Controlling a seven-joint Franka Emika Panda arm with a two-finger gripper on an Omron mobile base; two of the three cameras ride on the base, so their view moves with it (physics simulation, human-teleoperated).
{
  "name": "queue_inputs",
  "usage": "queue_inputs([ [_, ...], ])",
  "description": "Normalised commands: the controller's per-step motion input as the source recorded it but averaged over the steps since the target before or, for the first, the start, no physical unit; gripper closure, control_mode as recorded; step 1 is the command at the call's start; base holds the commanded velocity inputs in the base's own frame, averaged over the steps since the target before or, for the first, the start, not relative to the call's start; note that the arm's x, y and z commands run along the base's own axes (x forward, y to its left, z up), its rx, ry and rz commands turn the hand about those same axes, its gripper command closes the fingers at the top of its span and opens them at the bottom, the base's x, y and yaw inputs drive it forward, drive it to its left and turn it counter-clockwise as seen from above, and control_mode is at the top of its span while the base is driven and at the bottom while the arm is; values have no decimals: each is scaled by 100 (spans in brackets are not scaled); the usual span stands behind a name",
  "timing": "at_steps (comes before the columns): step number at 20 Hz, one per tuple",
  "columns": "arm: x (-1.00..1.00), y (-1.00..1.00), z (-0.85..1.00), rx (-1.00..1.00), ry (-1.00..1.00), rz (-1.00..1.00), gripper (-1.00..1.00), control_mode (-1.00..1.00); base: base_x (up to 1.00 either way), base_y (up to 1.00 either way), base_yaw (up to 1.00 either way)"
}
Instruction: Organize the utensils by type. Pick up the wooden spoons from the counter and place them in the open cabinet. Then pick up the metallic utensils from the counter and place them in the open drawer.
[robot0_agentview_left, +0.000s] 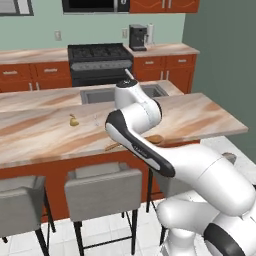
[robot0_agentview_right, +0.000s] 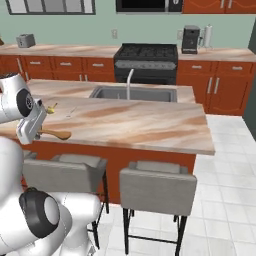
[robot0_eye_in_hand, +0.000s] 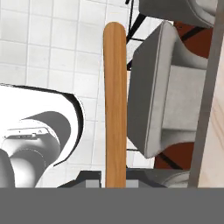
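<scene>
Close to the camera on the hand, a large wooden spoon (robot0_eye_in_hand: 115, 105) runs straight up the picture from between the gripper (robot0_eye_in_hand: 114, 183) jaws, and those jaws are pinching its handle. Under it lie white floor tiles (robot0_eye_in_hand: 52, 48) and a grey bar stool (robot0_eye_in_hand: 168, 94), with the counter (robot0_eye_in_hand: 216, 131) edge along the right side of that view.

From the left base view, the spoon's bowl (robot0_agentview_left: 155, 139) peeks out beside the white arm (robot0_agentview_left: 145, 130), over the near edge of the counter (robot0_agentview_left: 45, 130), and its handle tip (robot0_agentview_left: 111, 147) shows on the arm's other side. From the right base view, that same spoon (robot0_agentview_right: 56, 133) sticks out from the hand at the counter's near edge.

Moving farther back across the counter, the smaller, yellower wooden spoon (robot0_agentview_left: 73, 121) lies on the marble, well apart from the arm. Just beside it sits the thin silvery utensil (robot0_agentview_left: 96, 119), pale and hard to make out.

Beyond those, the sink (robot0_agentview_left: 100, 94) is set into the far side of the counter, its faucet (robot0_agentview_right: 129, 82) standing upright. Farthest from the counter, against the back wall, are the black stove (robot0_agentview_left: 99, 62) and a coffee machine (robot0_agentview_left: 137, 37).
</scene>
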Motion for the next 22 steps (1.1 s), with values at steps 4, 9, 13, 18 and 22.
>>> queue_inputs([
  [4,0,0,0,0,0,0,100,100,-25,87,3],
  [9,0,0,0,0,0,0,100,100,-26,86,1],
  [13,0,0,0,0,0,0,100,100,-19,98,0],
  [18,0,0,0,0,0,0,100,100,-7,98,0],
  [22,0,0,0,0,0,0,100,100,-3,100,0],
])
